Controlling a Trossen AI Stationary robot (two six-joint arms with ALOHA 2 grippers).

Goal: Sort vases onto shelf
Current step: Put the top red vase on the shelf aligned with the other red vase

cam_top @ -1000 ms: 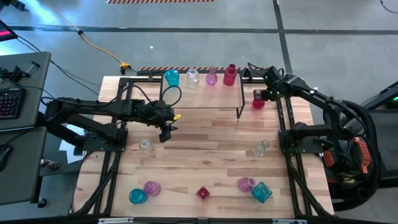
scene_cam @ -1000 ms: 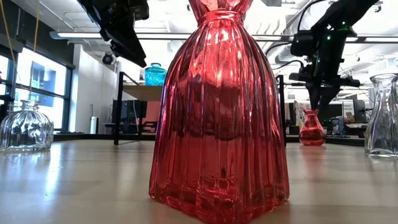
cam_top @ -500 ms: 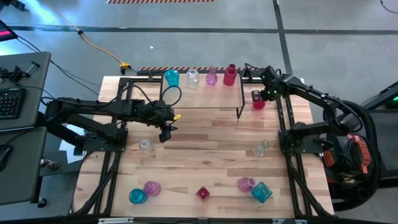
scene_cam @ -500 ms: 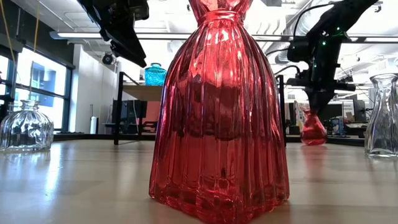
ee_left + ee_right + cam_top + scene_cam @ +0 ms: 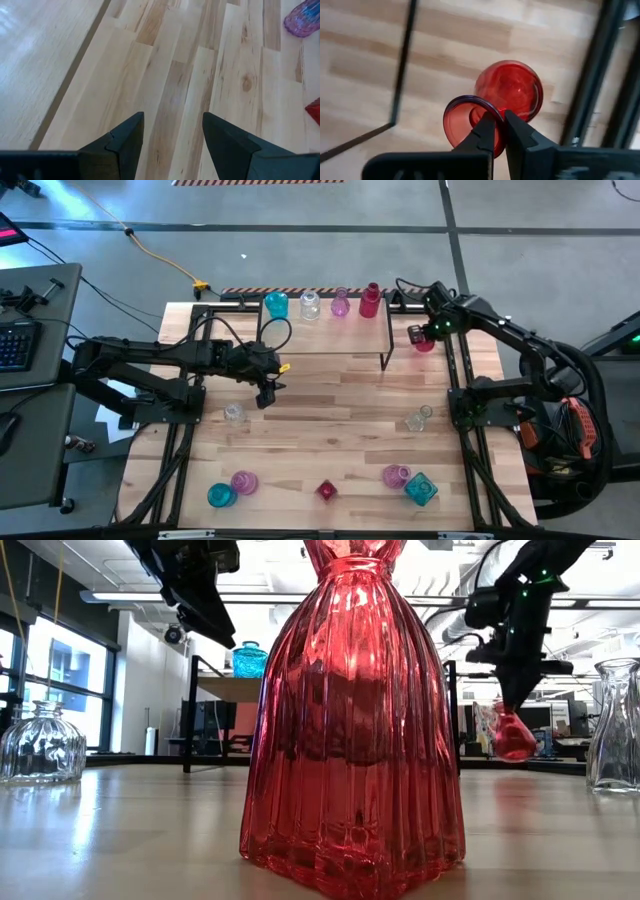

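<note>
A small red vase (image 5: 512, 95) with a flared rim hangs just off the table, right of the shelf (image 5: 330, 335), with my right gripper (image 5: 499, 116) shut on it; the low view shows the vase (image 5: 512, 737) tilted below that gripper. On the shelf's far edge stand a teal (image 5: 275, 304), a clear (image 5: 309, 304), a pink (image 5: 340, 303) and a red vase (image 5: 370, 299). My left gripper (image 5: 172, 117) hovers open over bare table left of centre, with nothing between its fingers. My right gripper pinches the red vase's flared rim (image 5: 492, 107) at one side, one finger inside the mouth and one outside. The fingers come steeply from above. The vase hangs tilted below them, its base clear of the table.
Loose vases stand on the table: two clear ones (image 5: 233, 414) (image 5: 418, 418), and a row near the front edge with teal (image 5: 220, 496), pink (image 5: 244, 482), red (image 5: 326, 490), pink (image 5: 396, 476) and teal (image 5: 421, 488). The shelf's black leg (image 5: 385, 360) stands close to the held vase.
My right gripper has shut on the red vase's rim and risen a little. The vase, which stood upright on the table, is now lifted clear and hangs tilted.
</note>
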